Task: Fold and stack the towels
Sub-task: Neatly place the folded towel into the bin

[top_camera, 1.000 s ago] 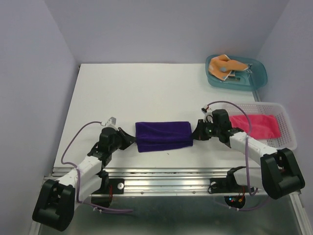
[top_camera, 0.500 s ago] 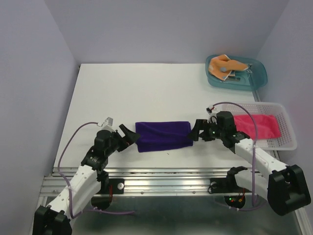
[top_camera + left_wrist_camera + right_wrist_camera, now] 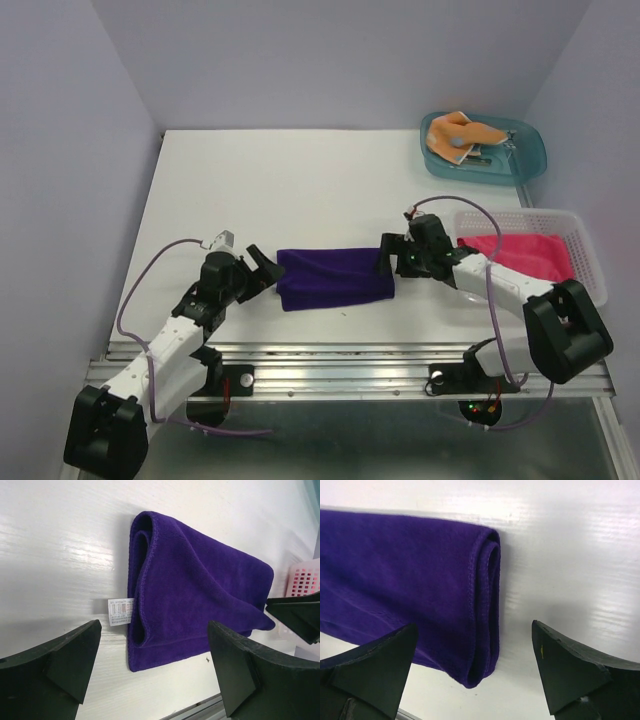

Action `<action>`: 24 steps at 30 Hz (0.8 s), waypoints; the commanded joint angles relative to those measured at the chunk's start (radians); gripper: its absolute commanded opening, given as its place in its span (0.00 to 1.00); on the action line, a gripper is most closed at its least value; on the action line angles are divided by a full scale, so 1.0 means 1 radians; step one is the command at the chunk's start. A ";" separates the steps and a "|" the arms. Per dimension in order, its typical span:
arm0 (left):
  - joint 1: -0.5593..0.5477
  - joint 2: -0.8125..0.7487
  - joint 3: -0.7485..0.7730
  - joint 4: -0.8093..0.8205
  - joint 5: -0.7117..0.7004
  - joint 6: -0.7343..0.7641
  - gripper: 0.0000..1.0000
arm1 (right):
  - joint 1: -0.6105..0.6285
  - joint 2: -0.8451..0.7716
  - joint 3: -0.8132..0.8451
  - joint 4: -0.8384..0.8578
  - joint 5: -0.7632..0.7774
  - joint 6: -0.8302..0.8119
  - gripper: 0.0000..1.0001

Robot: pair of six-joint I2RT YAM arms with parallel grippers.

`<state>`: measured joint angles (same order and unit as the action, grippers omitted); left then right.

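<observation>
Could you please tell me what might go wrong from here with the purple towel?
The purple towel is folded loosely, its end layers gaping; the open left jaws or right jaws might pinch only the top layer and unfold it. It lies near the front of the table; dragging could pull it off.

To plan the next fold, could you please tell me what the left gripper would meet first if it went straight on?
The left gripper would likely meet the purple towel first: its folded end lies ahead, facing the open jaws.
</observation>
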<state>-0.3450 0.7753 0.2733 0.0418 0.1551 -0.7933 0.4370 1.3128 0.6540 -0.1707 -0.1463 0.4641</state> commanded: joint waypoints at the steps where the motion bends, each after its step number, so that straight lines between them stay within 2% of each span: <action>1: -0.003 0.024 0.038 0.053 -0.019 0.038 0.99 | 0.086 0.061 0.059 -0.045 0.140 0.034 1.00; 4: -0.003 0.030 0.035 0.052 -0.022 0.043 0.99 | 0.118 0.094 0.050 -0.050 0.195 0.056 0.96; 7: -0.003 0.025 0.032 0.052 -0.034 0.043 0.99 | 0.154 0.120 0.041 -0.052 0.223 0.073 0.77; 8: -0.003 0.025 0.032 0.050 -0.038 0.045 0.99 | 0.166 0.126 0.041 -0.053 0.232 0.076 0.66; 11: -0.003 0.024 0.035 0.050 -0.040 0.048 0.99 | 0.177 0.155 0.044 -0.052 0.260 0.082 0.45; 16: -0.003 0.022 0.043 0.047 -0.046 0.054 0.99 | 0.181 0.189 0.064 -0.038 0.274 0.024 0.27; 17: -0.003 0.021 0.049 0.047 -0.048 0.055 0.99 | 0.181 0.189 0.084 -0.047 0.278 0.002 0.17; 20: -0.003 0.022 0.067 0.047 -0.051 0.065 0.99 | 0.183 0.166 0.131 -0.102 0.326 -0.087 0.01; 24: -0.003 0.022 0.092 0.047 -0.066 0.077 0.99 | 0.183 0.073 0.228 -0.208 0.469 -0.168 0.01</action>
<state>-0.3454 0.8089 0.3035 0.0616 0.1143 -0.7490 0.6174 1.4677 0.7673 -0.2752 0.1486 0.4046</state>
